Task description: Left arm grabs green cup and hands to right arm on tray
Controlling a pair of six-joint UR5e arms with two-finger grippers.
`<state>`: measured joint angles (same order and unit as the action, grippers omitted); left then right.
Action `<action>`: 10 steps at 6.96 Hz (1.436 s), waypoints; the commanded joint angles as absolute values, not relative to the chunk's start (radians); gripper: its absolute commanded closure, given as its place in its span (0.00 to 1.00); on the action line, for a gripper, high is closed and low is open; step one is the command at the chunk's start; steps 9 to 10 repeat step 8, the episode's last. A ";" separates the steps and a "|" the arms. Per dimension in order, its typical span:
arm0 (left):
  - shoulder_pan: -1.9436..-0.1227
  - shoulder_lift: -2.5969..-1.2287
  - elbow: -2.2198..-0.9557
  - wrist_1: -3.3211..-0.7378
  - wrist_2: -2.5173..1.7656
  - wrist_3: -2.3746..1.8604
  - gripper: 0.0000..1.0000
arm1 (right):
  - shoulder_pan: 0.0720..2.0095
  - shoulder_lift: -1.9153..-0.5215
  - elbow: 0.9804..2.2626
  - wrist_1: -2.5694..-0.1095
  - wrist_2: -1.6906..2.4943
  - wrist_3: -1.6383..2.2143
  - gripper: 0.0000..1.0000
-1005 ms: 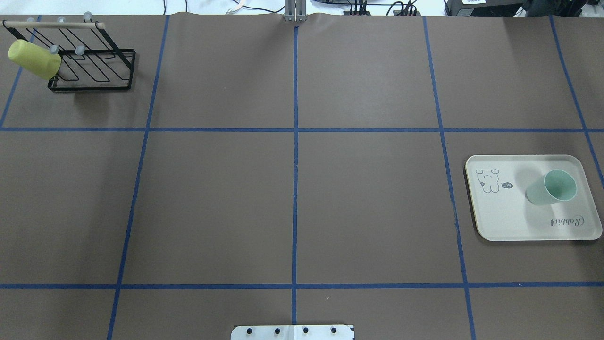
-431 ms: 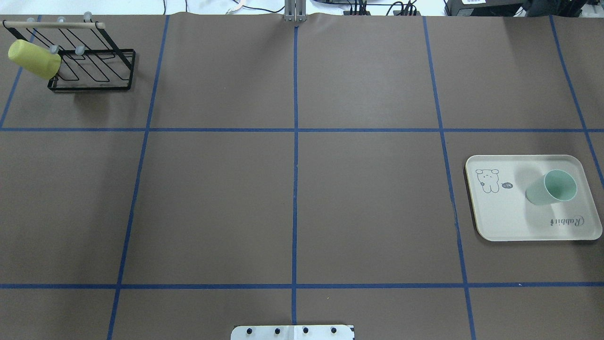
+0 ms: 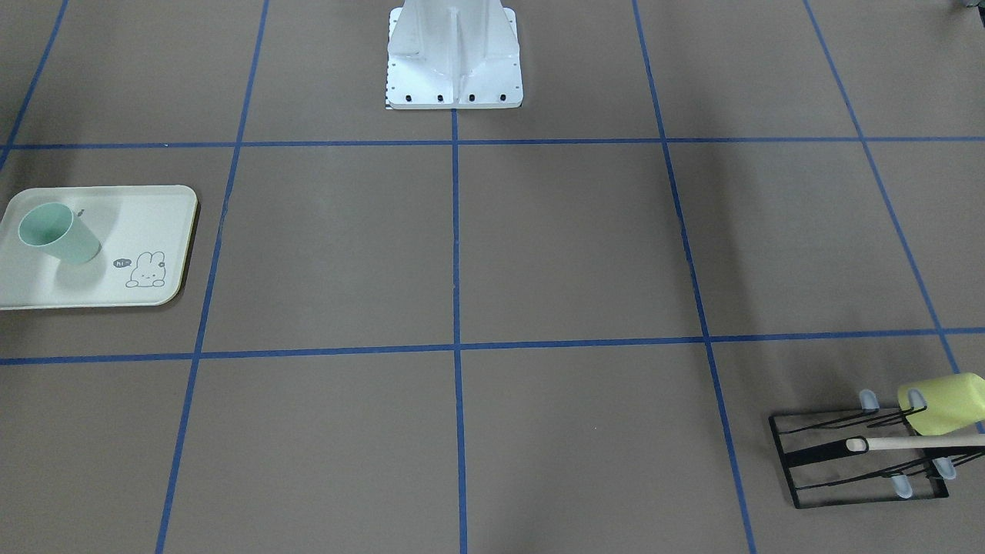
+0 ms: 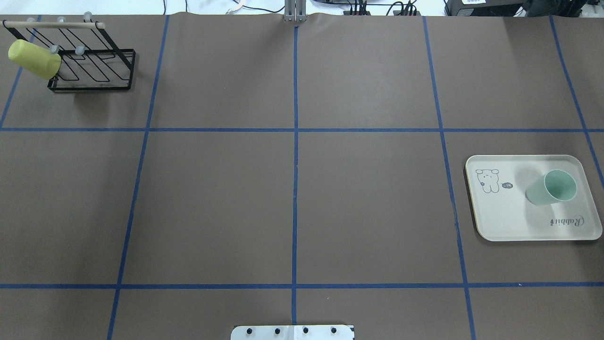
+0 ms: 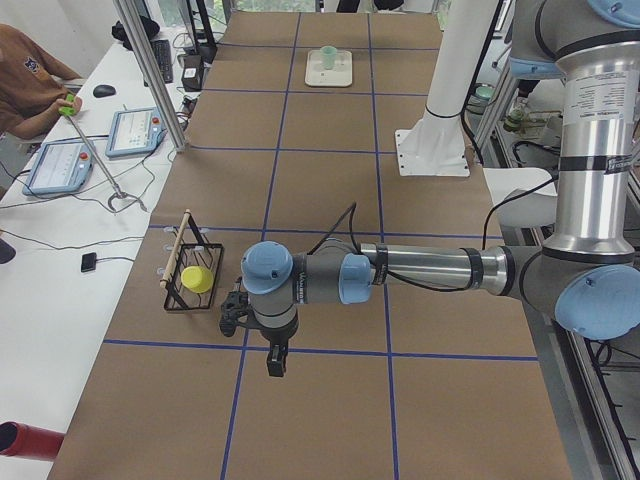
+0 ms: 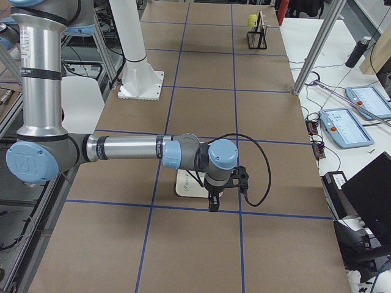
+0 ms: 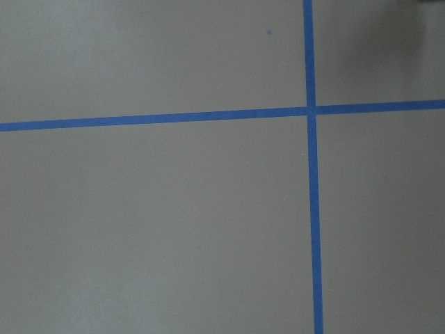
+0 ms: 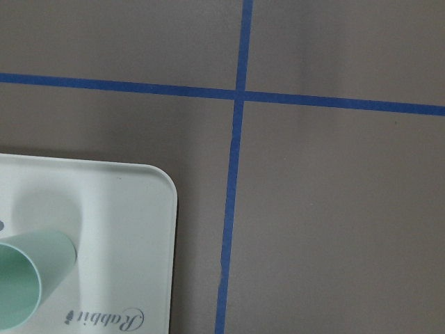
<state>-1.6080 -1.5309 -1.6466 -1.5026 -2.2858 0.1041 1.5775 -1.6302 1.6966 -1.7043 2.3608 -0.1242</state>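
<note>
The green cup stands upright on the right half of the cream tray, at the table's right side. It also shows in the front view and at the lower left of the right wrist view. No arm touches it. My left gripper shows only in the exterior left view, hanging over bare table near the rack; I cannot tell if it is open or shut. My right gripper shows only in the exterior right view, above the tray's near edge; I cannot tell its state.
A black wire rack at the far left corner holds a yellow-green cup on a peg. The robot's white base plate sits at the near edge. Blue tape lines cross the brown table.
</note>
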 commanded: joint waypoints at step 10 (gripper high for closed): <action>-1.606 -1.534 -1.640 -1.503 -2.284 0.112 0.00 | 1.577 -1.626 1.709 -1.698 2.361 -0.124 0.00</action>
